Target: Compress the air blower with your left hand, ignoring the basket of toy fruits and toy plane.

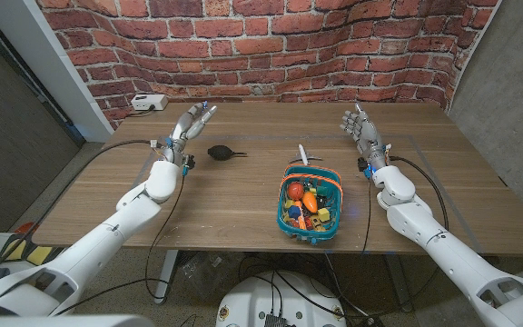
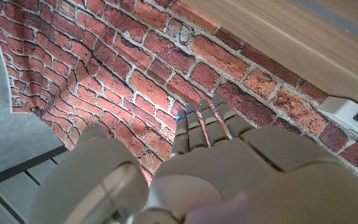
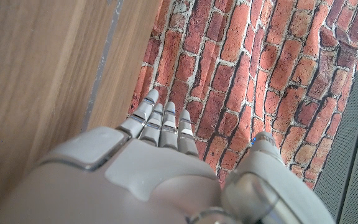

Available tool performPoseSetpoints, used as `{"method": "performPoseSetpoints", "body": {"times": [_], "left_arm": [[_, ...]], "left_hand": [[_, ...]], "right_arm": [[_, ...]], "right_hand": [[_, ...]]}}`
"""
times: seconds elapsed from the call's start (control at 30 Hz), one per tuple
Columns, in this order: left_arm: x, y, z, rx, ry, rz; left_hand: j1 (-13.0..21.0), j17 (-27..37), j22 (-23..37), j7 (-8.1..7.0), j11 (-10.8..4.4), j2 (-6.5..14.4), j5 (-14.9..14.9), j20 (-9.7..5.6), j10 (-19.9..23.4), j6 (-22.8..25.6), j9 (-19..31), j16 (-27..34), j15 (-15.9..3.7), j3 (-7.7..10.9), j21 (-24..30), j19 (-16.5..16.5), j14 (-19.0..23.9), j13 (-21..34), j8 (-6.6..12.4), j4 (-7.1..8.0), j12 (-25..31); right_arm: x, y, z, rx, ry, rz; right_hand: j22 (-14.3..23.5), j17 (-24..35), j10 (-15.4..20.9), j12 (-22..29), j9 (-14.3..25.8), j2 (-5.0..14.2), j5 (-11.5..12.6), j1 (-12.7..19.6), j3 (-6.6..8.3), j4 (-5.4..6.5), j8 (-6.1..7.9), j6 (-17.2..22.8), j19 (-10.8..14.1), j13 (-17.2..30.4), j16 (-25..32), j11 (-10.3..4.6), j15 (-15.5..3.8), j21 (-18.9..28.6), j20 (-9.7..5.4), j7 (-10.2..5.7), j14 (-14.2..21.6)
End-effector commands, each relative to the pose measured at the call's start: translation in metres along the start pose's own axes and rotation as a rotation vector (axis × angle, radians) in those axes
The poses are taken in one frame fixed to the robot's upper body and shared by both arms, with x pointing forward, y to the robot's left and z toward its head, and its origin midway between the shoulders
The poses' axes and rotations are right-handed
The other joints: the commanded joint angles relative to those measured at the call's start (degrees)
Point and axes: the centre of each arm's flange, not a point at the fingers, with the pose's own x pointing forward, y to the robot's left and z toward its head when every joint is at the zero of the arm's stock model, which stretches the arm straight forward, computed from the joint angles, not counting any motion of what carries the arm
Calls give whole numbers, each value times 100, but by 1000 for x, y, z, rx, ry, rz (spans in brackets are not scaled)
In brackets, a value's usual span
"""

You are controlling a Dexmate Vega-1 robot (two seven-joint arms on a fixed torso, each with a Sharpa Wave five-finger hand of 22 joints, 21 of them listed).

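Both hands released; air blower untouched on the table.

Nearest us we noted the teal basket (image 1: 310,204) of toy fruits (image 1: 303,199) on the wooden table (image 1: 243,200), with the white toy plane (image 1: 303,155) just behind it. Farther back, the black air blower (image 1: 219,152) lay between the hands, nearer the left hand (image 1: 190,124), apart from it. Both the left hand and the right hand (image 1: 359,128) were raised with fingers extended, grasping nothing. Beyond stood a white box (image 1: 149,102) and the brick wall (image 1: 271,45).

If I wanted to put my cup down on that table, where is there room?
The widest bare wood lies along the near edge, left of the basket. There is also room between the air blower and the basket. It is crowded around the basket, where the toy plane lies just behind it.
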Motion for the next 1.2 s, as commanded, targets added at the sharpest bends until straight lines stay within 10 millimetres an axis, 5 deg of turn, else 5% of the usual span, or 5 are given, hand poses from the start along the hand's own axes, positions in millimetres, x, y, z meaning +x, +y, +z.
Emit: {"method": "performPoseSetpoints", "body": {"times": [0.03, 0.3, 1.03, 1.1, 1.2], "left_arm": [[-4, 12, 9, 221, -24, 27], [-5, 20, 17, 358, -11, 1], [6, 16, 36, 603, 49, -164], [6, 16, 38, 621, 49, -165], [7, 16, 42, 650, 50, -171]], "left_hand": [[83, 14, 6, -19, -44, 23, -12, 11, 145, 98, 24, 9, -6, 27, -12, 109, 139, 12, 29, -40, 41], [208, 13, 4, -47, -67, 52, -36, 6, 374, 363, 27, 11, -68, 36, 17, 391, 364, 14, 60, -91, 51], [456, 6, 3, -128, -236, 96, -50, -29, 431, 435, 29, -68, -173, 91, -68, 399, 386, 15, 16, -207, -14], [518, 4, 2, -135, -254, 107, -48, -47, 428, 436, 30, -76, -182, 111, -77, 406, 389, 15, 9, -239, -26], [1003, -4, 0, -189, -307, 159, -30, -77, 417, 424, 34, -156, -267, 256, -162, 397, 315, 17, -46, -497, -101]], "right_arm": [[0, 5, -1, 12, 6, -5], [-1, 9, 1, 12, 13, -1], [-8, 7, 1, 27, 29, -3], [-9, 7, 1, 30, 31, -2], [-10, 7, 0, 39, 33, -3]], "right_hand": [[24, 8, 60, 19, 9, 61, 39, 28, 30, -40, 13, 63, 44, 15, 19, -22, 18, -10, -13, 13, 56], [24, 4, 80, 23, 8, 101, 41, 75, 58, -59, 13, 74, 68, 15, 22, -11, 17, -22, -5, 25, 81], [25, -4, 110, 24, 7, 157, 32, 184, 107, -117, 12, 99, 119, 15, 18, -12, 20, -57, -8, 27, 121], [25, -4, 112, 24, 7, 160, 31, 189, 109, -119, 12, 99, 121, 15, 17, -13, 20, -59, -9, 28, 123], [25, -5, 116, 24, 7, 169, 30, 202, 116, -125, 14, 106, 130, 15, 16, -14, 17, -62, -8, 29, 126]]}}
